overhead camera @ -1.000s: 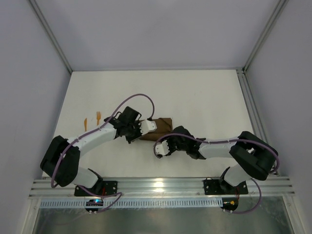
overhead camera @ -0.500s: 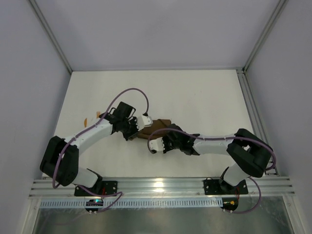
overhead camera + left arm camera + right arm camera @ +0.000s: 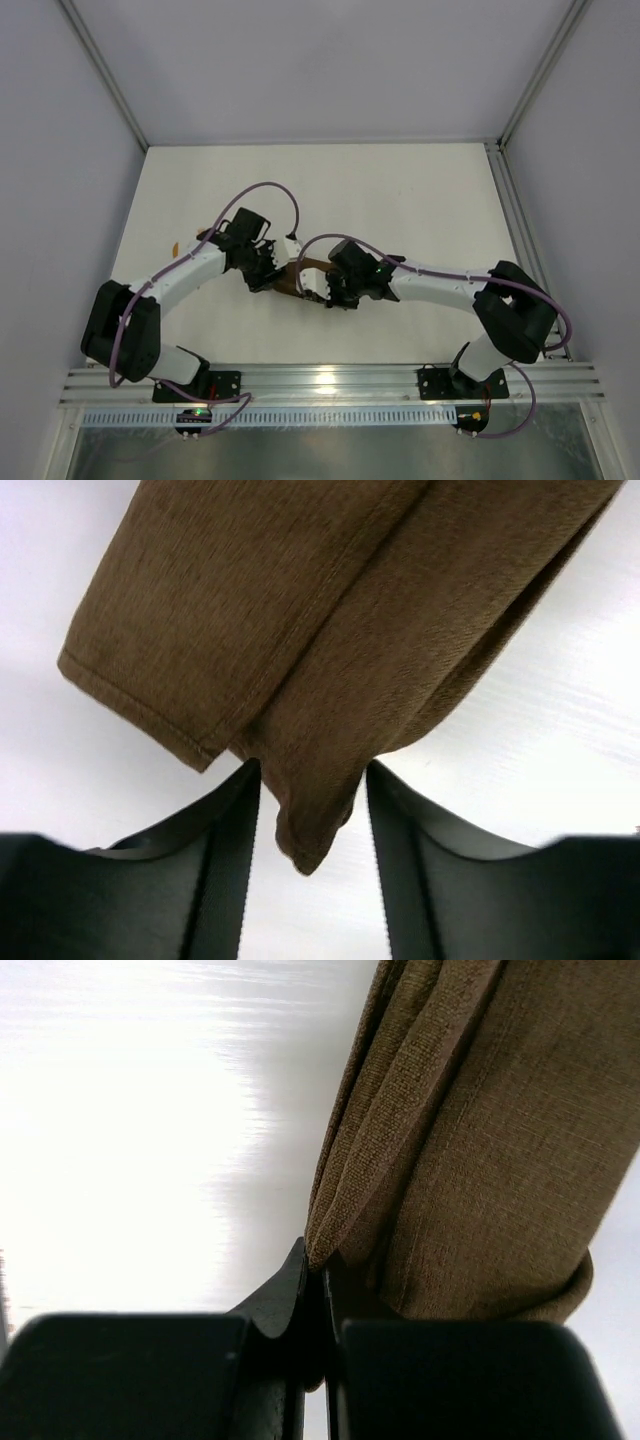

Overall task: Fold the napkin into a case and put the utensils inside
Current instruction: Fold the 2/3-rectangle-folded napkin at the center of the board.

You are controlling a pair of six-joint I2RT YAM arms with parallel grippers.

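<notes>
Seemingly released, left end effector (image 3: pixel 311 772) straddles napkin (image 3: pixel 330 630) corner; right end effector (image 3: pixel 316 1262) clenches its fold.

1 brown napkin (image 3: pixel 330 630), folded in layers. 2 robot arms, i.e. left arm (image 3: pixel 190 272) & right arm (image 3: pixel 440 285), each w/ 1 purple cable (image 3: pixel 262 185). 2 orange utensils show, partly hidden by the left arm.

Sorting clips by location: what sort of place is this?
Probably a robotics lab test cell: a left arm and right arm bolted to a metal rail, at a white table boxed in by plain walls.
</notes>
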